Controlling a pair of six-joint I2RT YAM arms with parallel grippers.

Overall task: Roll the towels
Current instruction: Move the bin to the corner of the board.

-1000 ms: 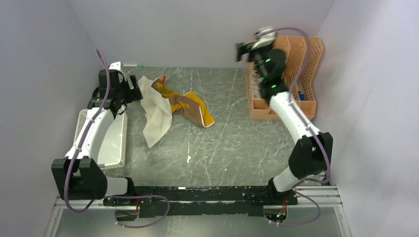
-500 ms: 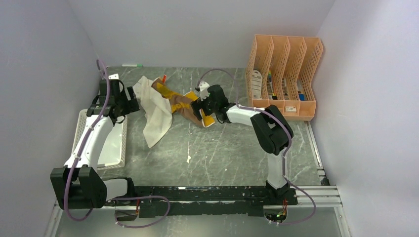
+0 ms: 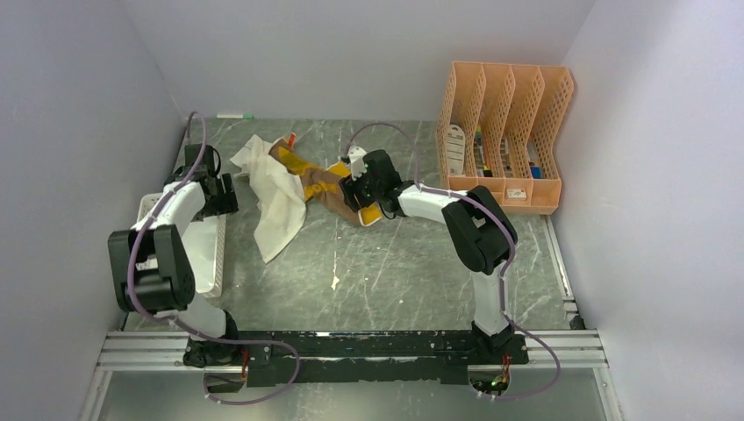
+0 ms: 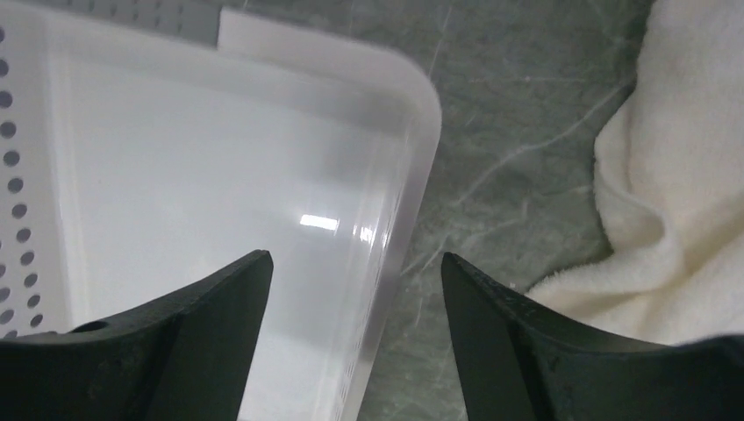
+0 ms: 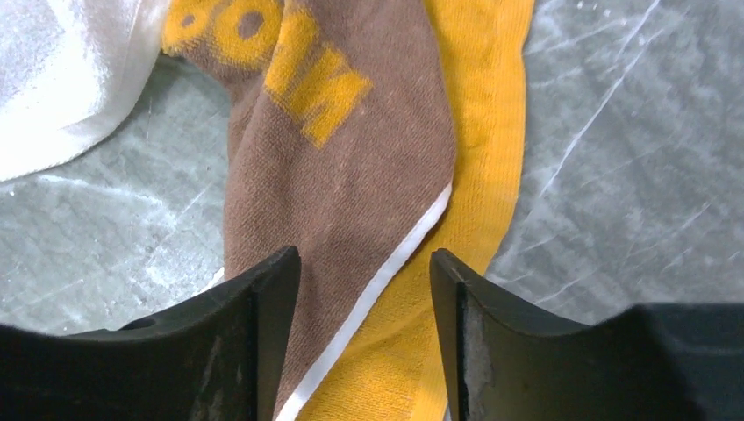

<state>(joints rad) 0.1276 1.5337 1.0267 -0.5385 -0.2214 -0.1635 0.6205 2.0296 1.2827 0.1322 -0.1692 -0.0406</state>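
Two towels lie crumpled on the grey table, touching each other. The cream-white towel (image 3: 279, 195) is on the left, and its edge shows in the left wrist view (image 4: 676, 228). The mustard-yellow and brown towel (image 3: 323, 182) with a pale edge lies to its right. My right gripper (image 3: 354, 196) is low over that towel's right end. Its jaws (image 5: 361, 256) stand open with the yellow and brown cloth (image 5: 351, 175) lying between them, not pinched. My left gripper (image 3: 225, 189) is open (image 4: 353, 258) and empty, straddling the white basket's rim just left of the cream towel.
A white perforated basket (image 3: 209, 263) (image 4: 412, 149) sits at the left by the left arm. An orange slotted file organiser (image 3: 504, 96) holding small items stands at the back right. A green-capped marker (image 3: 233, 116) lies at the back wall. Walls close in on both sides.
My right arm swung down from in front of the organiser to the yellow towel, and its jaws have narrowed around the cloth. My left gripper drew back from the cream towel toward the basket corner.
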